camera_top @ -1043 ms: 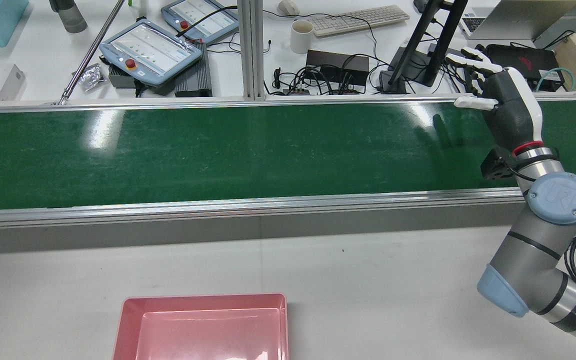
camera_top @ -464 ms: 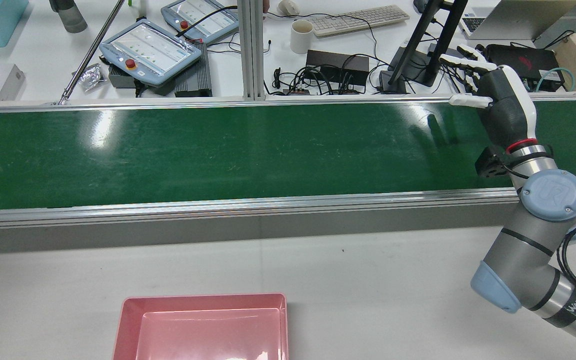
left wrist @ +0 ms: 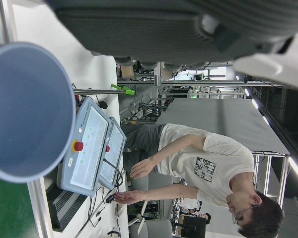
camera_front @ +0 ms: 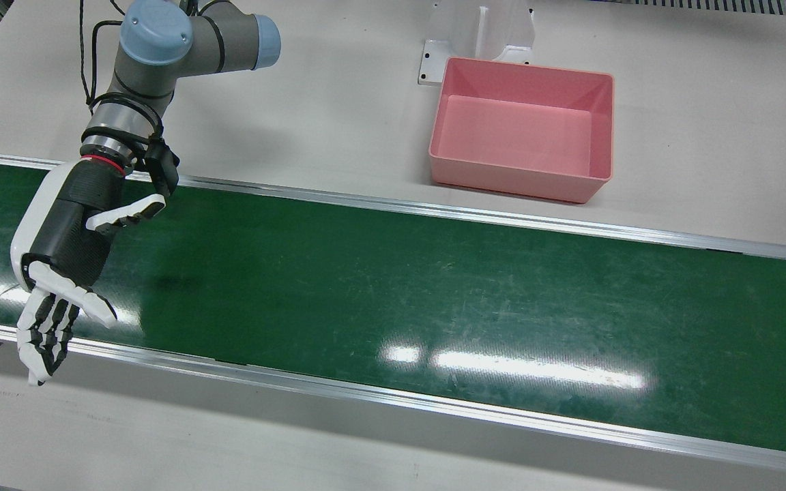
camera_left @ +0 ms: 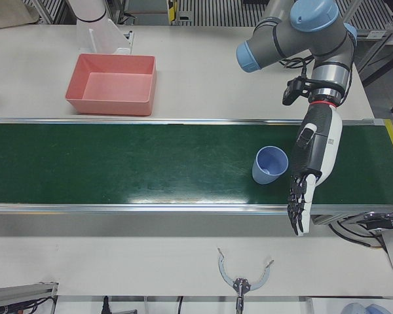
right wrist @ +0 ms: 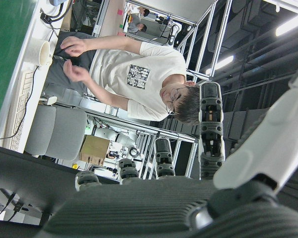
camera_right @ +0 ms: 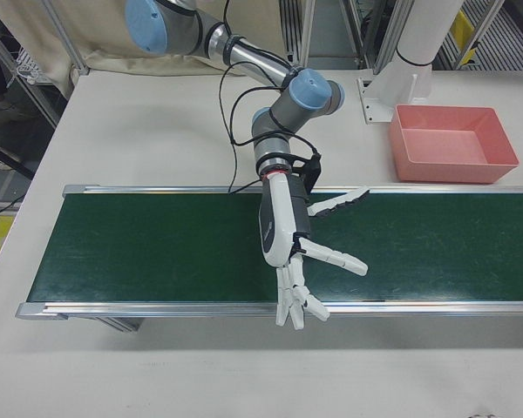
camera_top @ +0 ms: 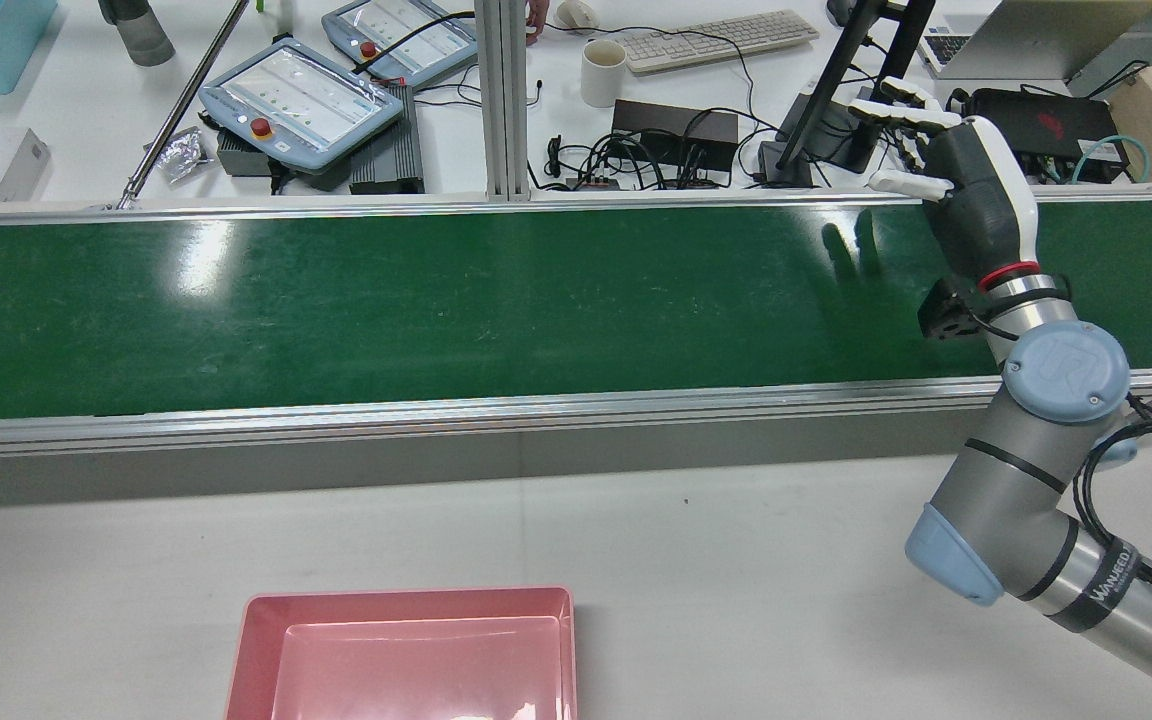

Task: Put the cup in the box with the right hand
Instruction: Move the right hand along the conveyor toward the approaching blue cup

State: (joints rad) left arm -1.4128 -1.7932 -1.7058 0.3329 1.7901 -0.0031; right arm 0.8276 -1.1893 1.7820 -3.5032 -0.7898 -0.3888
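A light blue cup [camera_left: 270, 165] stands upright on the green belt [camera_left: 150, 163], and its open mouth fills the left of the left hand view [left wrist: 25, 109]. My left hand [camera_left: 312, 160] hangs open just right of the cup, fingers pointing at the belt's near rail. My right hand [camera_top: 946, 170] is open and empty over the belt's far edge, far from the cup; it also shows in the front view [camera_front: 65, 259] and the right-front view [camera_right: 288, 252]. The pink box [camera_front: 516, 179] sits empty on the white table beside the belt [camera_top: 406, 600].
Beyond the belt's far rail stands a desk with teach pendants [camera_top: 301, 100], a white mug [camera_top: 602, 72], a keyboard [camera_top: 721, 40] and a monitor stand [camera_top: 836, 120] close to my right hand's fingers. A standing person [right wrist: 134, 74] faces the station. A white pedestal [camera_front: 478, 34] stands behind the box.
My right arm has swung left in the rear view, and the hand has reached farther over the belt's far rail. A blue sliver now shows at the belt's left edge.
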